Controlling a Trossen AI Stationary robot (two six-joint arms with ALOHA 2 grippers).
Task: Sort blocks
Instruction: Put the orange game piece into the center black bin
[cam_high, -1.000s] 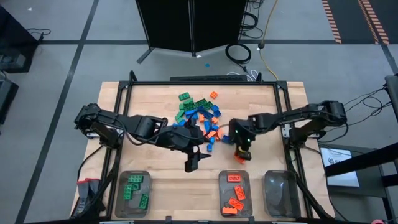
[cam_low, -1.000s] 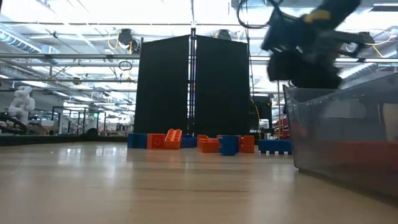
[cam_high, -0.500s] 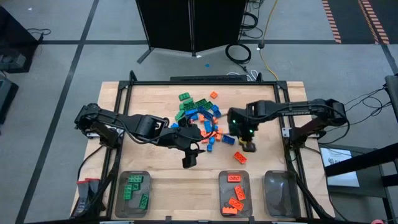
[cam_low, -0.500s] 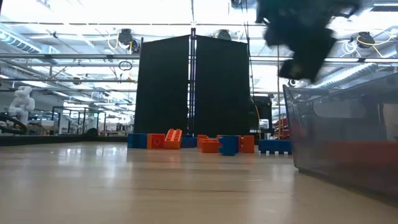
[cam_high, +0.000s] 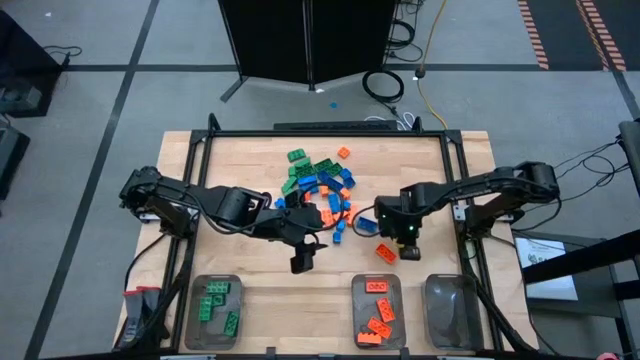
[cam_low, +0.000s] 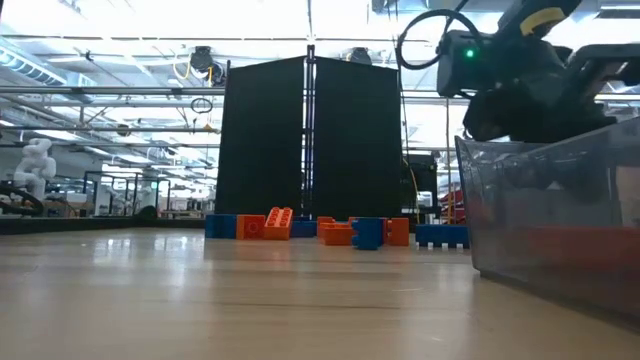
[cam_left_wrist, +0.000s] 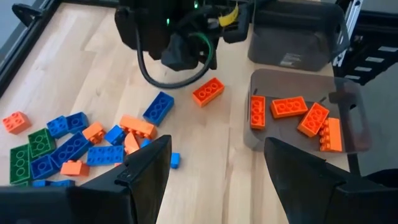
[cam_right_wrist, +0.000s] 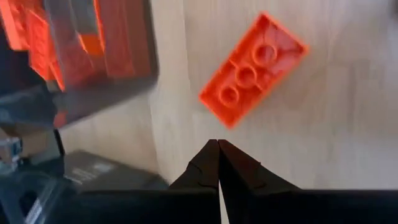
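Observation:
A heap of green, orange and blue blocks (cam_high: 322, 190) lies mid-table toward the far side. One orange block (cam_high: 386, 253) (cam_right_wrist: 254, 70) lies alone, flat on the wood, near the orange tray. My right gripper (cam_high: 408, 250) (cam_right_wrist: 217, 144) is shut, its tips just on the right-edge side of that block and clear of it. My left gripper (cam_high: 300, 263) (cam_left_wrist: 214, 180) hangs open above bare wood on the near side of the heap, with nothing between its fingers. In the left wrist view, the right gripper (cam_left_wrist: 180, 46) stands beyond the lone block (cam_left_wrist: 208, 91).
Three clear trays stand along the near edge: one with green blocks (cam_high: 214, 310), one with orange blocks (cam_high: 377, 312) (cam_left_wrist: 298, 115), and one (cam_high: 448, 310) at the right with no blocks showing in it. Bare wood lies between the heap and the trays.
My right gripper, shut throughout, has drawn off from over the lone orange block, first toward the far edge, then back toward the near right, ending beside it. The block stays flat on the table. My left gripper has tipped further downward in place.

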